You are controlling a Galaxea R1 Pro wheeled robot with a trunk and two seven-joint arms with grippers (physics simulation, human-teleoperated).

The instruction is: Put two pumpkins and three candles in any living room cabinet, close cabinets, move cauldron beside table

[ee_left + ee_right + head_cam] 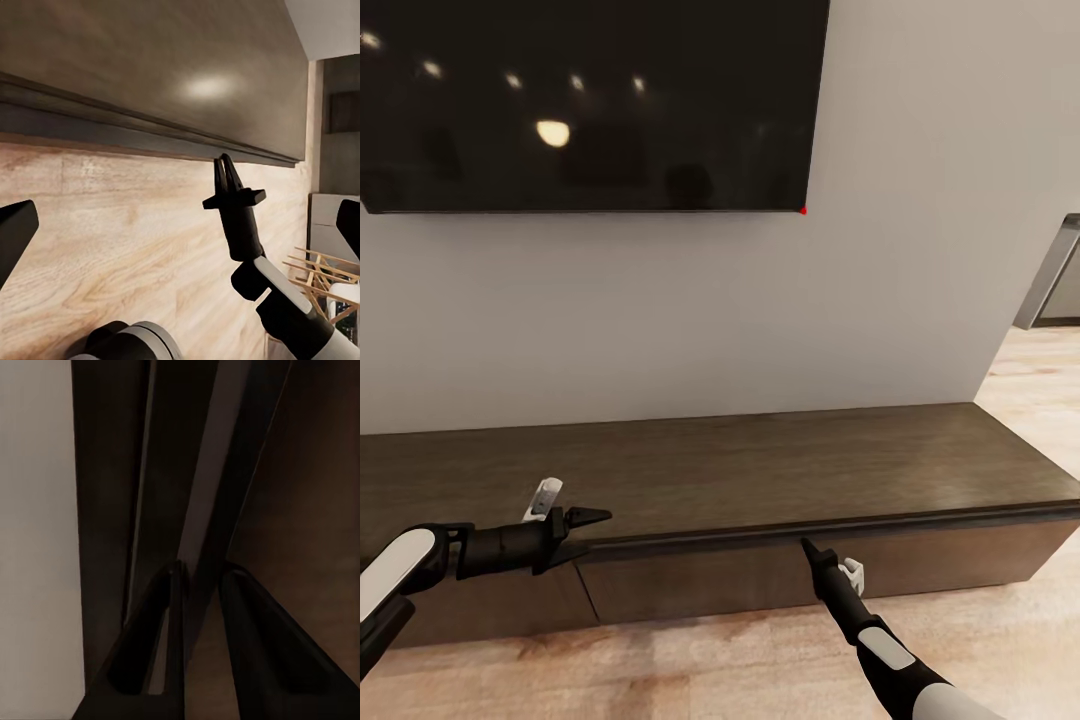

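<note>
At the long low dark-brown wooden cabinet (760, 480): right pincer (806, 545) narrow, tips at the drawer's top edge; left pincer (598, 517) spread wide alongside.

The cabinet (780, 470) is dark brown wood, its grain showing, with a soft satin sheen on top where a light glints. The floor (690, 665) is pale wood plank, lightly glossy. The wall (660, 310) looks smooth, matt and painted. The TV (590, 100) screen is glossy black, mirroring ceiling lights. Both grippers, left (595, 517) and right (806, 546), look like matt black plastic, on arms with smooth white shells.
</note>
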